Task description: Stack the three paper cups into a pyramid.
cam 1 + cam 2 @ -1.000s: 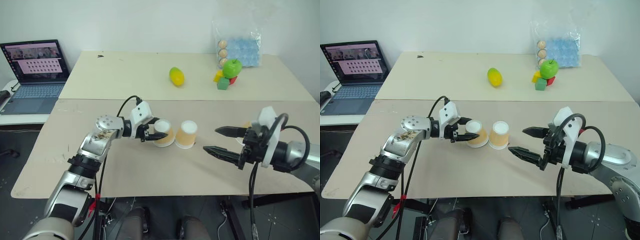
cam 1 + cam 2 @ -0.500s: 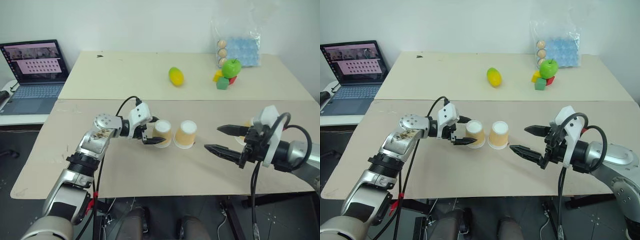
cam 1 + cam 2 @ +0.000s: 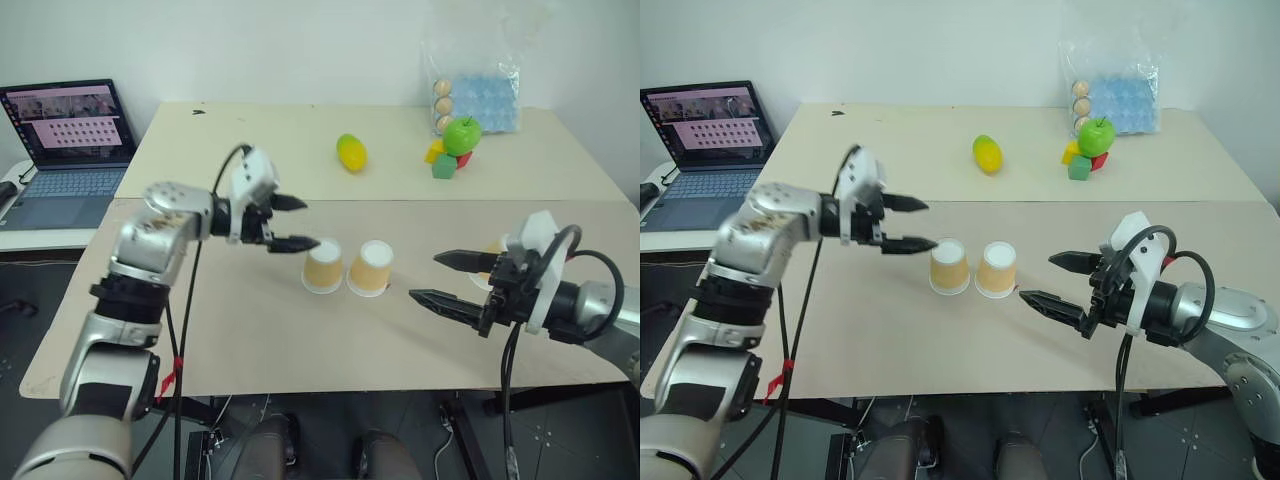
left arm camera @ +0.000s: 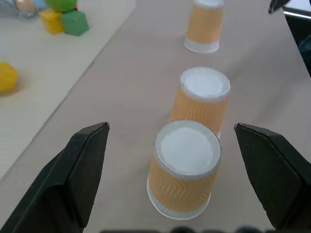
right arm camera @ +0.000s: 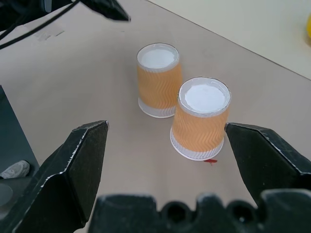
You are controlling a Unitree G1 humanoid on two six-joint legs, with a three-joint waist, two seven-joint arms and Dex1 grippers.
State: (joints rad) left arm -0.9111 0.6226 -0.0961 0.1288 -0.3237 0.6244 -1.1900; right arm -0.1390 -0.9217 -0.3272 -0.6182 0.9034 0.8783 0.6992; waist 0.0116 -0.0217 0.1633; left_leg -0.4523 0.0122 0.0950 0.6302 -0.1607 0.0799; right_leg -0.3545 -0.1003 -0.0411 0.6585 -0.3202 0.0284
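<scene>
- The third paper cup (image 3: 493, 249) sits behind the right gripper (image 3: 438, 278), whose upper finger and white wrist housing cover all but a sliver of tan; whether it stands upright cannot be told there.
- In the left wrist view, that far cup (image 4: 204, 25) is cut off at its upper end by the picture's edge.
- The laptop (image 3: 62, 152) is cut by the picture's edge; its screen content is too small to read.
- The contents of the clear bag (image 3: 476, 88) behind the green apple (image 3: 463, 134) are three beige egg-like balls and something blue and bumpy.
</scene>
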